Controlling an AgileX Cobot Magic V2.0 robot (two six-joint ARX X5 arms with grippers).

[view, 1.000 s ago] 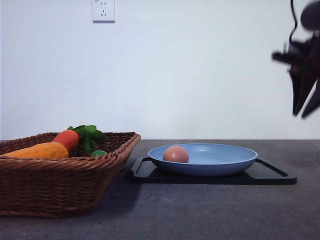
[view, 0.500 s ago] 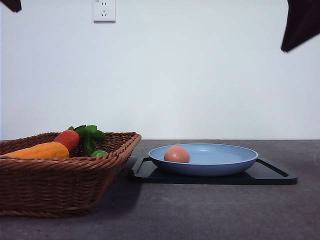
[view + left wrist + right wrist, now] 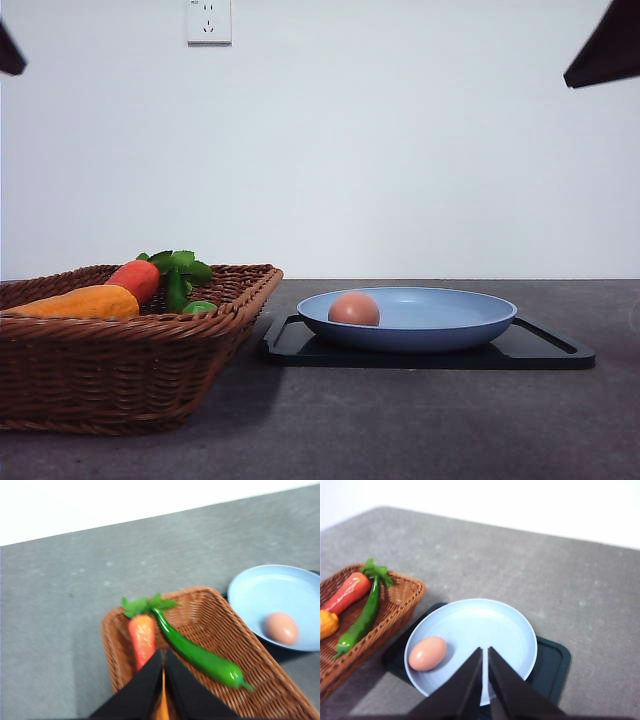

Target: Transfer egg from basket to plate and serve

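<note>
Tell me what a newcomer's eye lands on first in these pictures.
First the pinkish egg, lying alone in the blue plate toward the basket side, the plate sitting on a black tray. Next the wicker basket to the left, holding an orange carrot and a long green pepper. Both grippers, left and right, hang above, narrowed to a slit and empty.

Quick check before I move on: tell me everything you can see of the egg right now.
The egg is a small, smooth, pinkish-brown oval with a matte shell and no visible cracks. It lies on its side inside the light-blue plate, close to the rim on the side nearest the basket, and the plate alone touches it. The plate sits on a black tray. In the front view the egg pokes up above the plate's rim. Both wrist views look down on it from well above, with neither end effector near it.
</note>
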